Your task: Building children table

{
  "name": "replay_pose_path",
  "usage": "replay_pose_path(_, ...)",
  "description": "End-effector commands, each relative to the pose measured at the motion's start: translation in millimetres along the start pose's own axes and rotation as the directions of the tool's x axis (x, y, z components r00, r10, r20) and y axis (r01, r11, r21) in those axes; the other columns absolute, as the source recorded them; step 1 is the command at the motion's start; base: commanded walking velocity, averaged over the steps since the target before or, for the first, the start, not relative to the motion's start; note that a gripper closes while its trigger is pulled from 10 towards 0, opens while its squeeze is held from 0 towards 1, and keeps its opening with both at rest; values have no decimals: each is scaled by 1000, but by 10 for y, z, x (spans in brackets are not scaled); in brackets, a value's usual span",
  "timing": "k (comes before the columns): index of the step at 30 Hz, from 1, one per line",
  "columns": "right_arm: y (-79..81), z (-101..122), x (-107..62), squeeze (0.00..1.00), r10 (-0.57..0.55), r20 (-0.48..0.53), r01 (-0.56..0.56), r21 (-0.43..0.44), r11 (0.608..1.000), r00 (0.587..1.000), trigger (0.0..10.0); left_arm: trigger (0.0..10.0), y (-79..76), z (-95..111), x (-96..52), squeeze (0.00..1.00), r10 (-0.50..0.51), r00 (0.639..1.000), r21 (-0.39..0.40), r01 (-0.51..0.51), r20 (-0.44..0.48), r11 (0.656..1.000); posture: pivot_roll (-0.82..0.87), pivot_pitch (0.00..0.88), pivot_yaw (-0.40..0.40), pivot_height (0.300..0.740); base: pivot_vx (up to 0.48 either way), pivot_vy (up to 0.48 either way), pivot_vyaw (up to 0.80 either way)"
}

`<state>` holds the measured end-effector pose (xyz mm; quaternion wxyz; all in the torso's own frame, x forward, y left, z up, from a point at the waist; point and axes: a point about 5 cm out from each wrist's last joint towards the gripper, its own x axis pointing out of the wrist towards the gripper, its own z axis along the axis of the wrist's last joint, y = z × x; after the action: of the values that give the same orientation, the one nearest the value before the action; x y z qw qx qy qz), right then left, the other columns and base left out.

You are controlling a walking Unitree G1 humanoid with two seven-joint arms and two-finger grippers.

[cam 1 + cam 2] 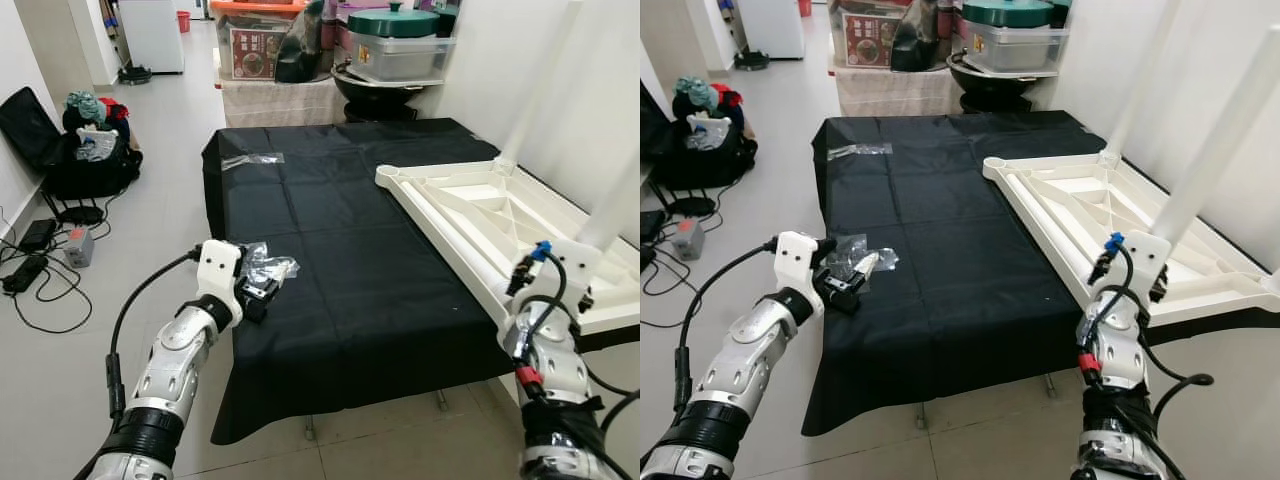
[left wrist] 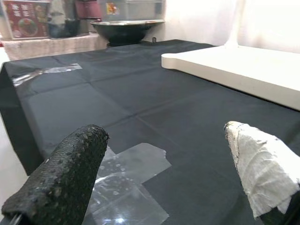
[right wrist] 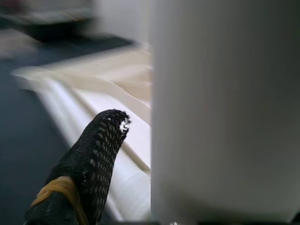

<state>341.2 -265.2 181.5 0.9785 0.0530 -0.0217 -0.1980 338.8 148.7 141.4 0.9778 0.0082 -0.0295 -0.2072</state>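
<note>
On black cloth [image 1: 340, 260], left gripper [image 2: 168, 173] spread over plastic bag [image 1: 265, 266], right gripper [image 3: 140, 154] clasping table leg [image 3: 225, 108].

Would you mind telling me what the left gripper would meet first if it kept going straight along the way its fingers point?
Probably the upturned white children's table: the open left gripper points about level across the black cloth, over a clear plastic bag. The white table lies farther along, though depth is hard to judge.
</note>
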Motion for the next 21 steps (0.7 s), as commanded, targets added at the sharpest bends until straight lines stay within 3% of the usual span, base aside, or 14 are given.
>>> replay_pose_path(1, 155, 210, 8, 0, 181, 99, -185, 24, 983, 978, 10000, 10000, 3, 26, 8, 0, -1, 1000, 2, 1, 3, 1000, -8, 0, -65, 740, 0, 0, 0)
replay_pose_path(7, 50, 277, 64, 0, 243, 98, -242, -22, 970, 965, 10000, 10000, -69, 24, -1, 0, -9, 1000, -6, 9, 10, 1000, 14, 0, -87, 740, 0, 0, 0)
replay_pose_path(8, 12, 287, 97, 0, 241, 93, -239, -30, 971, 966, 3608, 10000, -60, 14, -24, 0, -4, 1000, -8, 5, 8, 1000, 16, 0, -90, 740, 0, 0, 0)
replay_pose_path(9, 12, 287, 97, 0, 241, 93, -239, -30, 971, 966, 3608, 10000, -60, 14, -24, 0, -4, 1000, -8, 5, 8, 1000, 16, 0, -90, 740, 0, 0, 0)
replay_pose_path(10, -26, 278, 135, 0, 210, 84, -206, -49, 977, 974, 0, 10000, -28, -9, -49, 0, 8, 1000, -6, -8, 0, 1000, 17, 0, -91, 740, 0, 0, 0)
replay_pose_path(20, -22, 75, 141, 0, 161, 7, -160, -41, 986, 987, 0, 10000, 8, 1, -48, 0, 19, 1000, -7, -19, 0, 1000, 10, 0, -91, 740, 0, 0, 0)
replay_pose_path(21, -101, 38, 148, 0, 78, -8, -78, -53, 996, 997, 0, 10000, -10, -2, -35, 0, 17, 1000, -10, -17, 1, 1000, 9, 0, -92, 740, 0, 0, 0)
